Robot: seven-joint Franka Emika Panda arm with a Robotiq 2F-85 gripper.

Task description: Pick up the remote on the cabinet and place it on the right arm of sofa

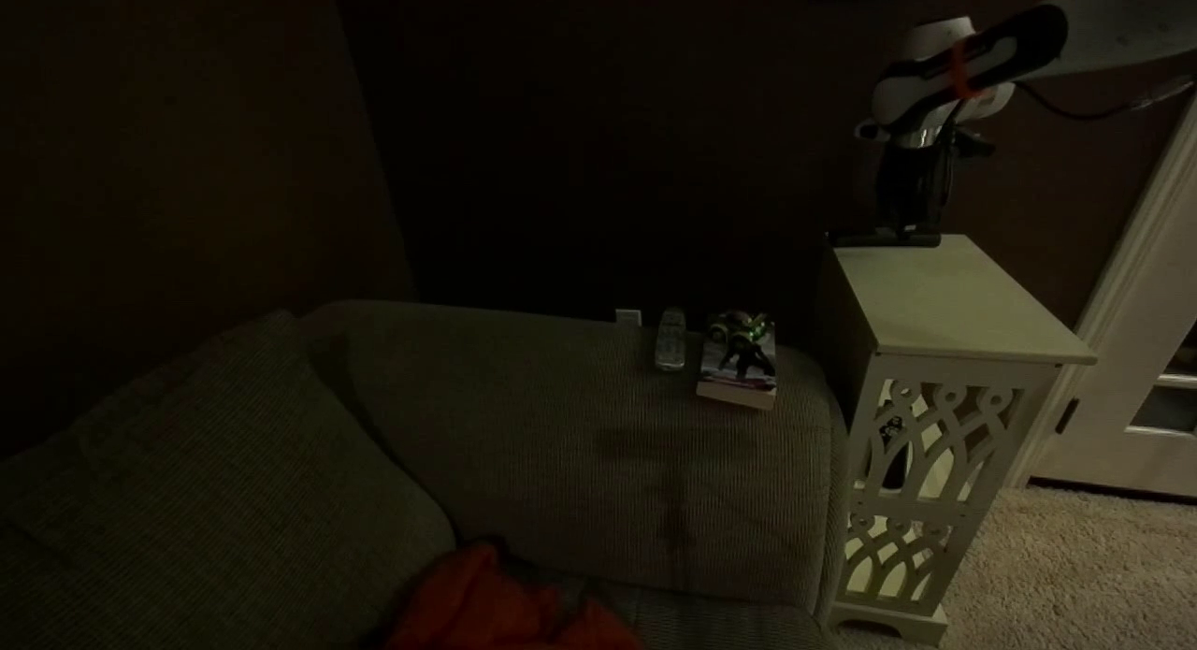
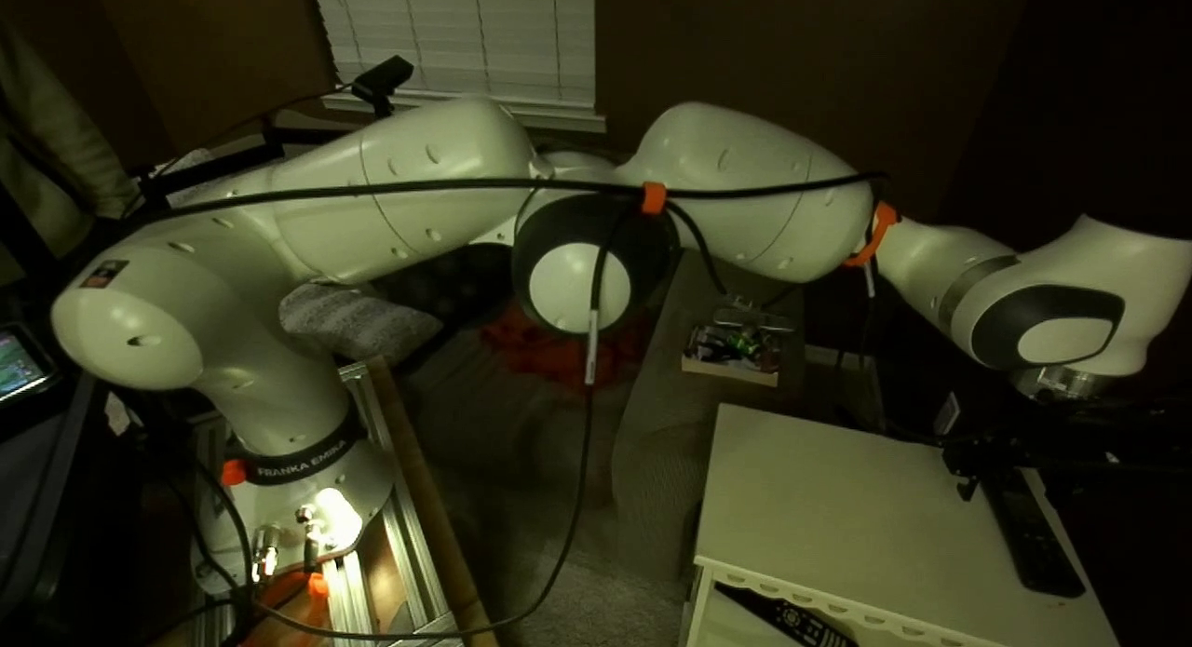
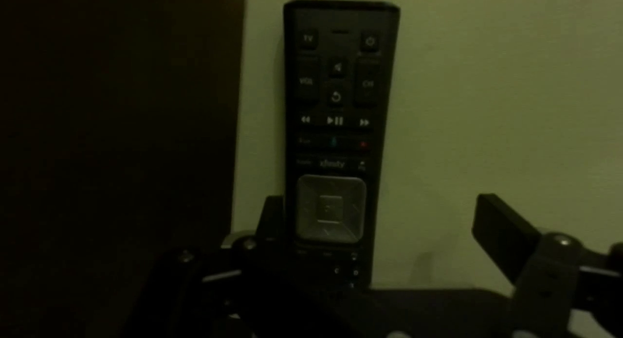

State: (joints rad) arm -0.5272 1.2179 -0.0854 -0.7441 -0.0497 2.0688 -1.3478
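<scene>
Atop the white lattice-sided cabinet (image 2: 838, 498), near its edge, the black Xfinity remote (image 3: 336, 133) lies off-centre within our wide-spread Robotiq gripper (image 3: 382, 206), so grasping seems our step: next we should close and lift.

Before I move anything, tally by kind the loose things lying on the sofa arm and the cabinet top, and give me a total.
Remotes: 2 (black Xfinity remote on the cabinet top, grey remote on the sofa arm)
Books: 1 (picture-covered book on the sofa arm)
Unclear kind: 1 (small green-and-dark item on the book, too dim to name)
Total: 4
</scene>
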